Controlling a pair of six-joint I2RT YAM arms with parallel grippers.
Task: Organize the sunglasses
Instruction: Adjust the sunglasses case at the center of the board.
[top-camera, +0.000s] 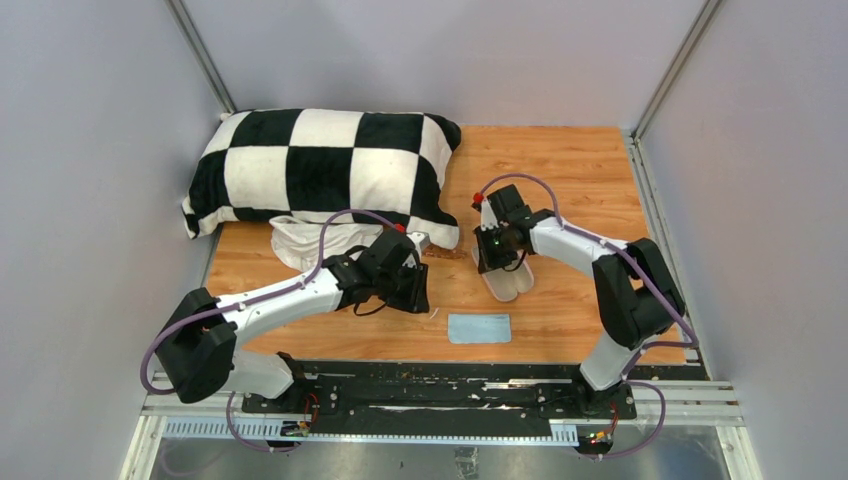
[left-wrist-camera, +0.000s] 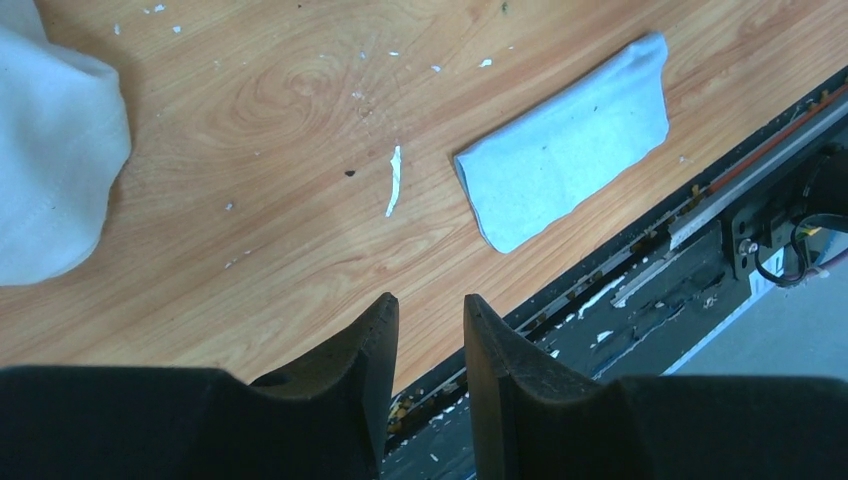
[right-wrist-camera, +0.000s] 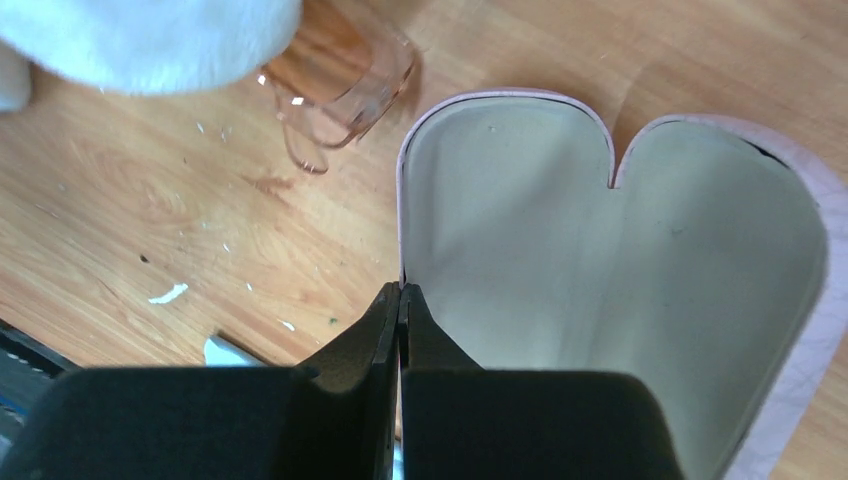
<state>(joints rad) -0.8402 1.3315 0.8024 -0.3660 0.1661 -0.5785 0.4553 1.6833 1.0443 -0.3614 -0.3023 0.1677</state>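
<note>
Right fingers (right-wrist-camera: 388, 318) tight on one pink case (right-wrist-camera: 560, 250), one blue cloth (left-wrist-camera: 565, 145) near.

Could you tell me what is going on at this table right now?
The right end effector is pinched shut on the rim of the open pink case, which is empty. The sunglasses lie outside it, by the pillow. The left end effector hangs open and empty near the light-blue cloth.

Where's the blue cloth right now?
Top view: the light-blue cloth lies flat near the front edge of the table, roughly centred left to right, just on the near side of the open pink case.
</note>
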